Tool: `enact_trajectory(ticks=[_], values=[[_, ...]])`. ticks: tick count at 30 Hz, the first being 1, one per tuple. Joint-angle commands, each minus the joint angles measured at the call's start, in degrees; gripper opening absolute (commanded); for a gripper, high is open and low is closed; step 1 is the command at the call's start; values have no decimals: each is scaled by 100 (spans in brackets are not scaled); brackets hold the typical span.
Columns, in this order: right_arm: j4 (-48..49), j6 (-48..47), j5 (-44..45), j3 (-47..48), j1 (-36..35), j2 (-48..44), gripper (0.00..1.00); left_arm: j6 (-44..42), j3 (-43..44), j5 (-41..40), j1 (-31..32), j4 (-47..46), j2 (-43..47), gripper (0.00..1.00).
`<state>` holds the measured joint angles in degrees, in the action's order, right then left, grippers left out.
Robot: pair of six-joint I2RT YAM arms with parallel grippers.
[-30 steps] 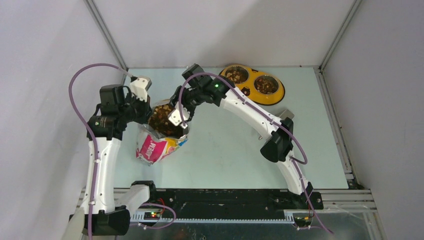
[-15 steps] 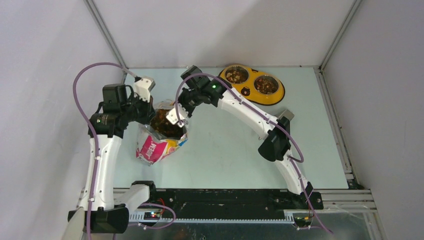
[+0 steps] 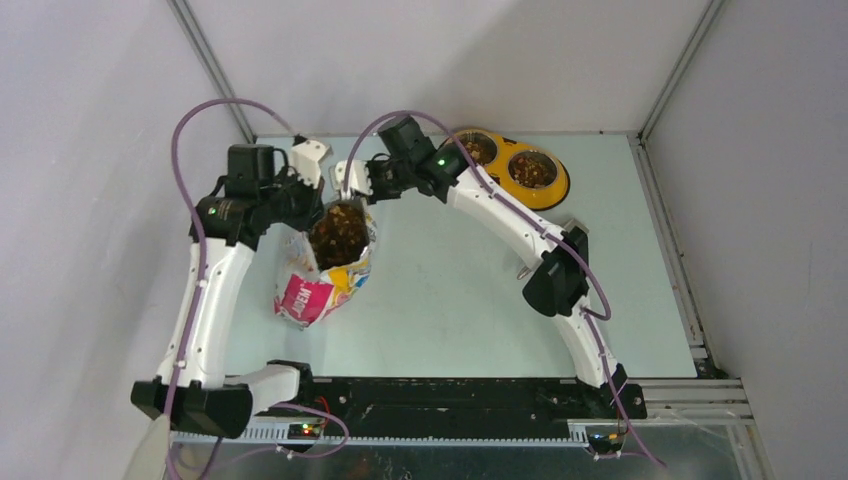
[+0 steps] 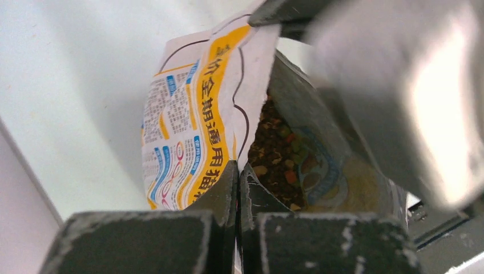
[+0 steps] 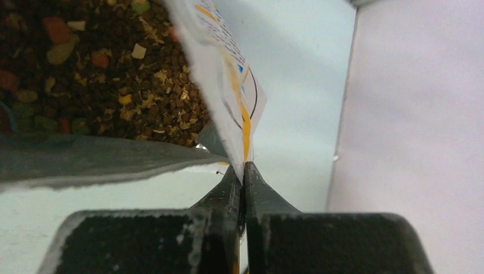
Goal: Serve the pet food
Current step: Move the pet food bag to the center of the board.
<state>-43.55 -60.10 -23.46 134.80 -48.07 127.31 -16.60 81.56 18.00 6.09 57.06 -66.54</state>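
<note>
The glossy white, orange and pink bag (image 3: 318,285) stands left of the table's middle, its mouth held open upward. Brown and tan pet food (image 3: 340,232) fills it; kibble also shows in the left wrist view (image 4: 274,154) and the right wrist view (image 5: 114,85). My left gripper (image 3: 311,212) is shut on the left rim of the bag (image 4: 188,125), jaws pressed together over the edge (image 4: 237,171). My right gripper (image 3: 363,198) is shut on the far right rim (image 5: 225,85), pinching the thin edge (image 5: 244,170).
A yellow oval double-bowl feeder (image 3: 497,184) sits at the back right, with kibble in both bowls. A grey metal piece (image 3: 572,229) lies by the right arm's elbow. Enclosure walls stand close on the left, back and right.
The right gripper closed onto the bag's rim. Both arms moved toward the back of the table, and the bag's mouth stayed at about the same height between them.
</note>
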Motion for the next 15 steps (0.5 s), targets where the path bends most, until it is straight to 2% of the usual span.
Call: enact_trajectory(ticks=[1,5,7,8,9,10,11,12,13,14,15], values=[[1097,1736,1067,233,1071,-844,0,-138,561,-198,423,-34,-454,0],[821,2463,1354,140,1730,-1298,0,-65,1341,-239,620,-21,-1071,0],[860,2667,1418,-186,2019,-1721,0,-30,1902,-198,628,50,-1345,0],[920,2695,1514,-590,2166,-1887,0,-24,2293,-153,626,94,-1504,4],[1095,2689,1601,-1053,2221,-2232,0,-24,2491,-124,628,218,-1569,10],[1182,2679,1749,-1277,2315,-2397,0,-26,2794,-58,630,341,-1673,34],[1332,2694,1896,-1691,2380,-2725,0,-23,2883,-15,630,385,-1671,47],[1362,2721,1941,-1846,2436,-2867,0,-21,2892,57,630,363,-1584,69],[1357,2839,1979,-2099,2505,-3084,0,-19,2795,87,631,304,-1477,78],[1325,2998,2018,-2209,2527,-3250,0,-36,2472,126,631,132,-1206,93],[1324,3067,2097,-2414,2565,-3332,0,-50,2278,180,631,26,-898,97]])
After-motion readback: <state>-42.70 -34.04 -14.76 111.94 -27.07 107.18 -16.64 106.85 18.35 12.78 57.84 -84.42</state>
